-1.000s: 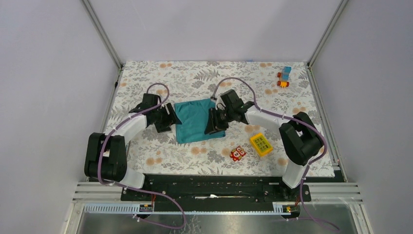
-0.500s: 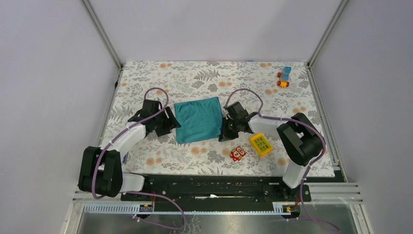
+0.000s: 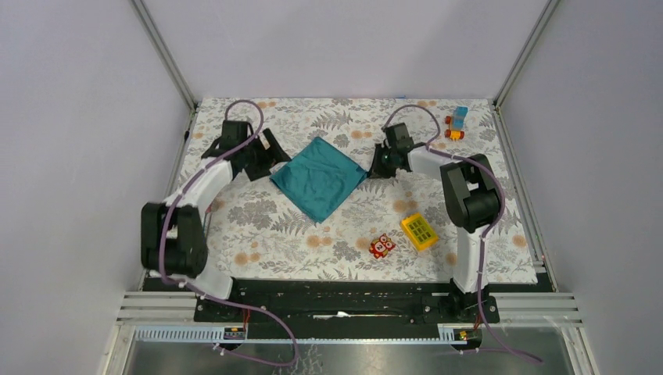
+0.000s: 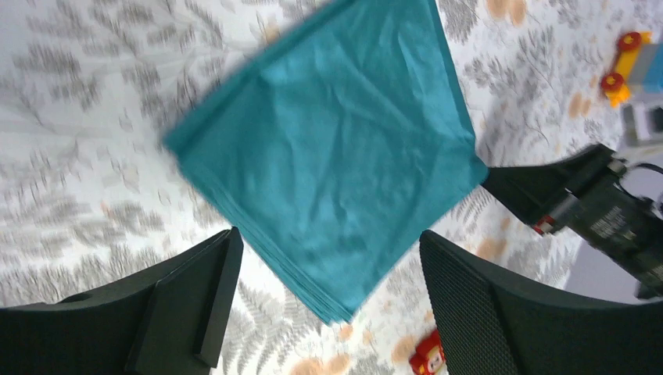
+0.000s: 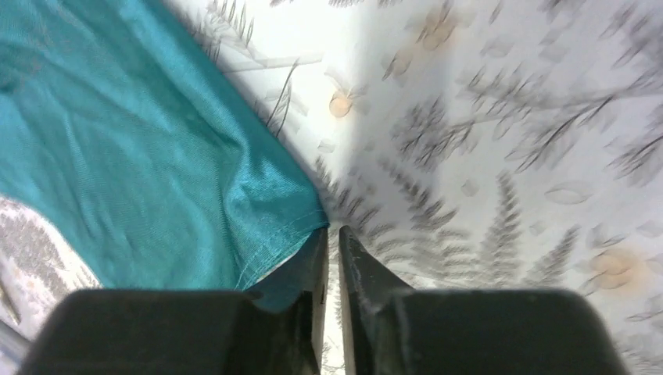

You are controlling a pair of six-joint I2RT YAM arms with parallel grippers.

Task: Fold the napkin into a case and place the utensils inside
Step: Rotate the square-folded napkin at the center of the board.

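The teal napkin [image 3: 318, 178] lies flat as a folded, several-layered square, turned like a diamond on the floral tablecloth. My left gripper [image 3: 274, 155] is at its left corner. In the left wrist view the left gripper [image 4: 328, 238] stands open over the napkin [image 4: 336, 148], its fingers wide apart and holding nothing. My right gripper [image 3: 374, 166] is at the right corner. Its jaws [image 5: 332, 230] are shut to a thin slit with only tablecloth showing between them. The napkin [image 5: 133, 148] corner rests against the outside of the left finger. The utensils are partly hidden by the left arm at the left edge of the table.
A red owl toy [image 3: 381, 246] and a yellow gridded block [image 3: 419, 231] sit near the front right. A small blue-and-orange toy car [image 3: 456, 123] stands at the back right corner. Metal frame posts and grey walls border the table.
The napkin has turned from square-on to a diamond and shifted toward the back. Both grippers moved back with it. The left jaws opened wider, and the right jaws closed.
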